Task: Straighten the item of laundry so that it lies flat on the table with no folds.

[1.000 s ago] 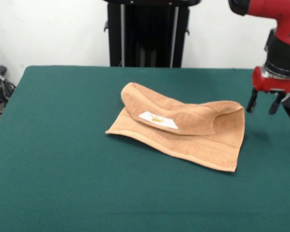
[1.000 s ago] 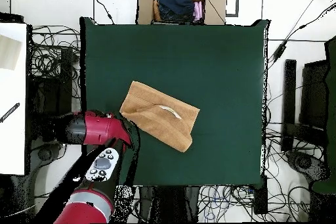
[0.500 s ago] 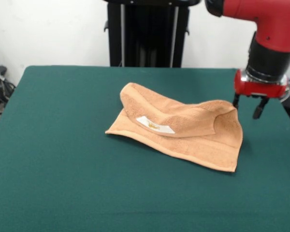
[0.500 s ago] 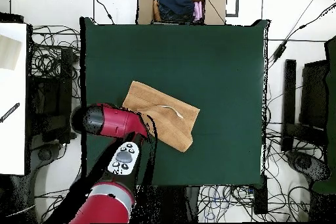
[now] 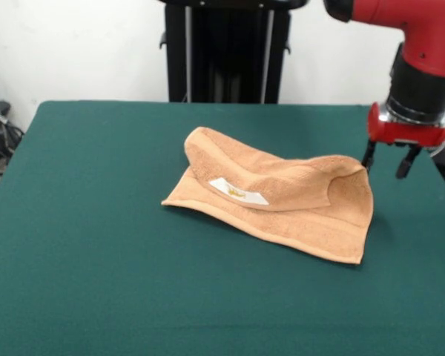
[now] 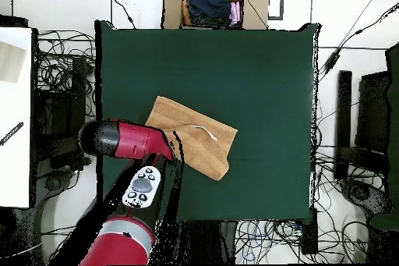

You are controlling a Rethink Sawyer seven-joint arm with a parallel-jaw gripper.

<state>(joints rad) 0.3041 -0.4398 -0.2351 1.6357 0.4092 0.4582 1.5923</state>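
I see my tool (image 5: pixel 386 159), open and empty, beside the raised corner of the soft, limp peach-orange terry towel (image 5: pixel 282 196) lying folded mid dark green felt bench (image 5: pixel 96 222), where I'd pinch it.

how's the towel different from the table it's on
The towel is peach-orange; the table is dark green. The towel is small and covers only a patch of the much larger table. The towel is folded over itself and rumpled; the table's surface lies flat. Both look like soft cloth.
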